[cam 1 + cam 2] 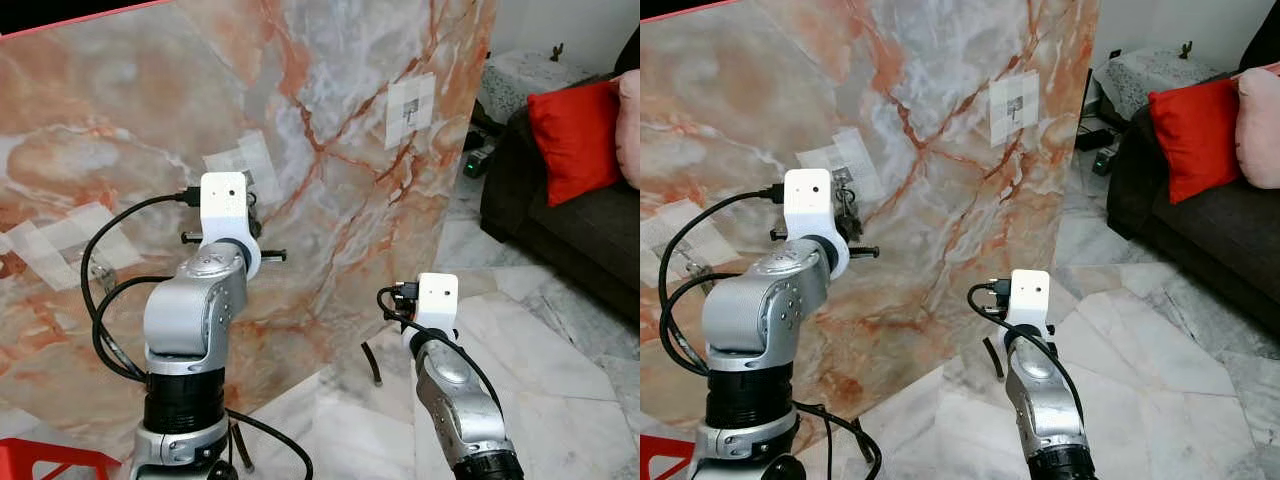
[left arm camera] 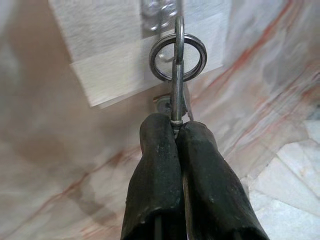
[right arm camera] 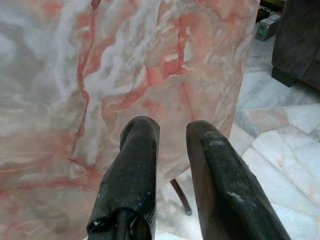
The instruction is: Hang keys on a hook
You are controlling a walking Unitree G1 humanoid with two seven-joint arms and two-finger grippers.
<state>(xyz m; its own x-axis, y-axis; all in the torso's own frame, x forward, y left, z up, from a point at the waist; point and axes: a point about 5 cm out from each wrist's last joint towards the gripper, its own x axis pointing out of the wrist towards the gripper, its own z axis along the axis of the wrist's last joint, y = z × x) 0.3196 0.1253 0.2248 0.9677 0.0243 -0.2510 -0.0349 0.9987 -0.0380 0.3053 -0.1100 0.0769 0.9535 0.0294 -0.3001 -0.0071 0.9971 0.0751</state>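
**A:** While the head views hold steady, what stands in front of the robot?

**B:** From the left eye, a tall marble-patterned panel (image 1: 330,200), pink and orange veined, leaning up from a pale tiled floor (image 1: 560,350). Several white patches are taped to it; one patch (image 1: 410,108) sits high toward the right edge. The left arm is raised, its white wrist block close against another taped patch (image 1: 245,160) on the panel. The right arm is lower, its wrist pointing at the panel's foot. Off to the right is a dark sofa (image 1: 560,220) with a red cushion (image 1: 575,135).

**A:** Does the right eye add anything?

**B:** Same scene, slightly shifted. A pink cushion (image 1: 1258,125) sits beside the red one.

**A:** And the left wrist?

**B:** That one is the telling view. The left gripper (image 2: 176,127) has its two black fingers (image 2: 157,165) pressed together, clamped on a thin metal shank that carries the key ring (image 2: 177,55). The ring lies against the white taped patch, and just above it, at the frame's edge, sits a small bright metal fitting (image 2: 160,10) (probably the hook, though it is cropped and blurred). Whether the ring is actually over it, I cannot tell.

**A:** Right wrist?

**B:** The right gripper (image 3: 172,132) has its fingers parted with nothing between them, aimed at the lower marble panel, with a slim dark panel leg (image 3: 181,196) and floor tiles beyond.
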